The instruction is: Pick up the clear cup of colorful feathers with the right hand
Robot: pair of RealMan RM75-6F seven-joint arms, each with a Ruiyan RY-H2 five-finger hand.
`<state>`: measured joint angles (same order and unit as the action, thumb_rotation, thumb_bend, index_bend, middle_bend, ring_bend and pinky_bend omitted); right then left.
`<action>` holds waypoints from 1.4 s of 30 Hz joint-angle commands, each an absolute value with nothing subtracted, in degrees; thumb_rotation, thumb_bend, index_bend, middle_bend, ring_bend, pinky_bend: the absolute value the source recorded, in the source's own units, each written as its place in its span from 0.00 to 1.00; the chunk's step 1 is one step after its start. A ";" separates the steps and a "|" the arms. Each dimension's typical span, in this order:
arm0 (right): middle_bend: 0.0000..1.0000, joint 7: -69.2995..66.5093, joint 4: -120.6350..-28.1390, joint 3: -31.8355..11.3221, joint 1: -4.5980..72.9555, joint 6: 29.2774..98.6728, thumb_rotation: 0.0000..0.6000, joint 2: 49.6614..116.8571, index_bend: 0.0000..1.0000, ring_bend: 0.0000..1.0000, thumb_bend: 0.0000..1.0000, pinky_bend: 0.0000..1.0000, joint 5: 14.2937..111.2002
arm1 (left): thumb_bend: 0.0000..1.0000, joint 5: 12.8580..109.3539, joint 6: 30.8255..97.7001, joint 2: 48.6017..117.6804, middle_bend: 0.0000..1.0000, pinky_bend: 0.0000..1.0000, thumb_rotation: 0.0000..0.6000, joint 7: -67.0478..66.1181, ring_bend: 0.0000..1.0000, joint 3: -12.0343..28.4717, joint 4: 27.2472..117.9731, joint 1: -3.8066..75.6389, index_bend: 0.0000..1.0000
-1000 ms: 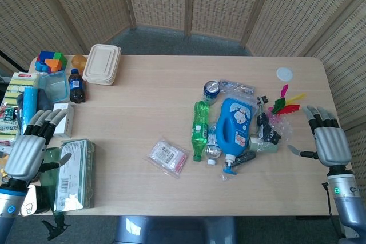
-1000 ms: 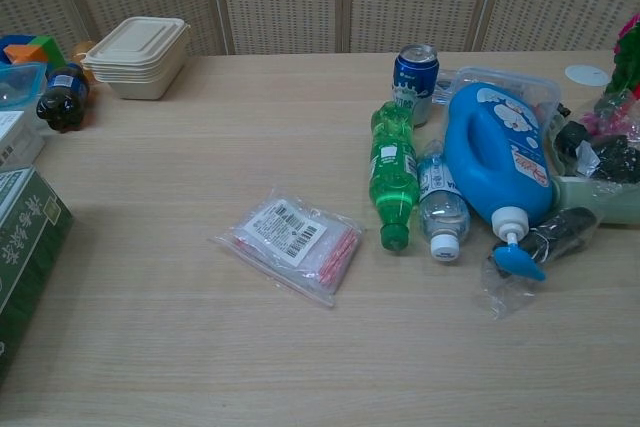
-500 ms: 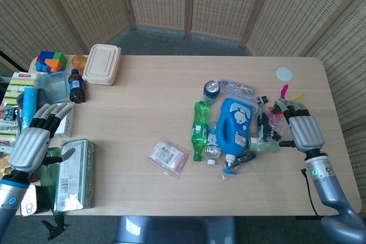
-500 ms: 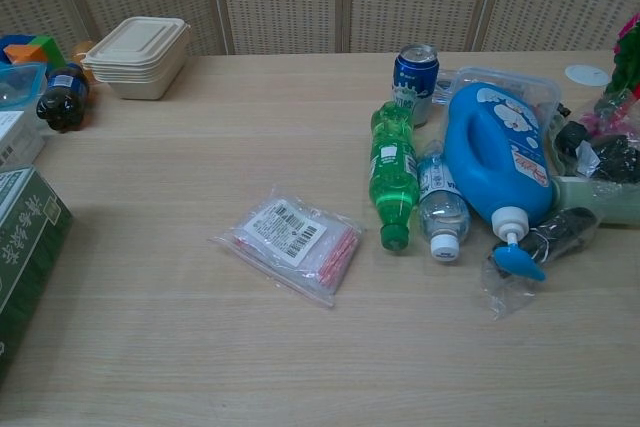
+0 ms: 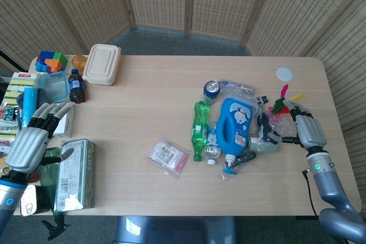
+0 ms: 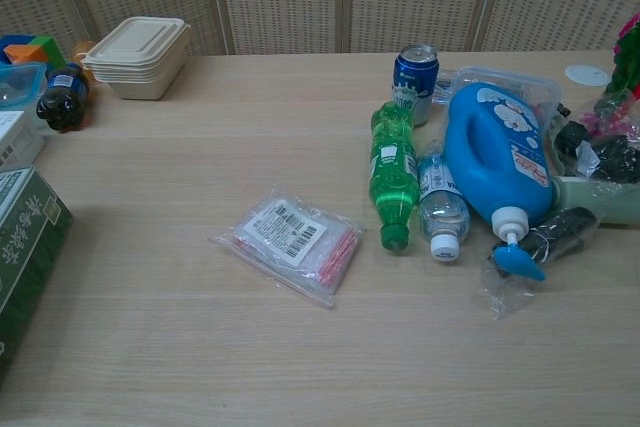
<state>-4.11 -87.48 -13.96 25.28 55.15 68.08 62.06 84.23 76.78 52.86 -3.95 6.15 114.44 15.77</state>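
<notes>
Green bottle (image 6: pixel 392 179) and blue jug (image 6: pixel 497 155) lying mid-table, zip bag (image 6: pixel 289 240) apart, takeaway box (image 6: pixel 139 42) far-left.

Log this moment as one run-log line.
phase: reach | right hand: beside feather cup, grasp unclear | left hand: open, idle

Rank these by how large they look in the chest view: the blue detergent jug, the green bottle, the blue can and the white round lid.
1. blue detergent jug
2. green bottle
3. blue can
4. white round lid

The can and the lid lie farther from the camera, so they look smaller than they really are.
</notes>
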 commanded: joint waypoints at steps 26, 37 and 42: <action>0.00 -27.48 -65.51 -19.39 27.15 50.30 0.58 77.78 0.00 0.00 0.11 0.00 60.67 | 0.26 84.92 77.00 51.81 0.00 0.00 1.00 -4.77 0.00 5.74 115.41 15.78 0.00; 0.00 -31.83 -57.76 -18.96 28.19 46.97 0.58 82.49 0.00 0.00 0.11 0.00 61.67 | 0.26 85.38 77.50 51.13 0.00 0.00 1.00 -5.64 0.00 5.34 116.54 15.32 0.00; 0.00 -32.53 -55.50 -18.50 28.36 46.03 0.58 83.93 0.00 0.00 0.11 0.00 62.26 | 0.26 85.37 77.35 51.12 0.00 0.00 1.00 -5.76 0.00 5.19 116.65 15.30 0.00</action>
<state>-32.38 -55.98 -18.66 28.26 46.34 83.55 62.07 85.37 77.35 51.11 -5.77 5.19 116.65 15.30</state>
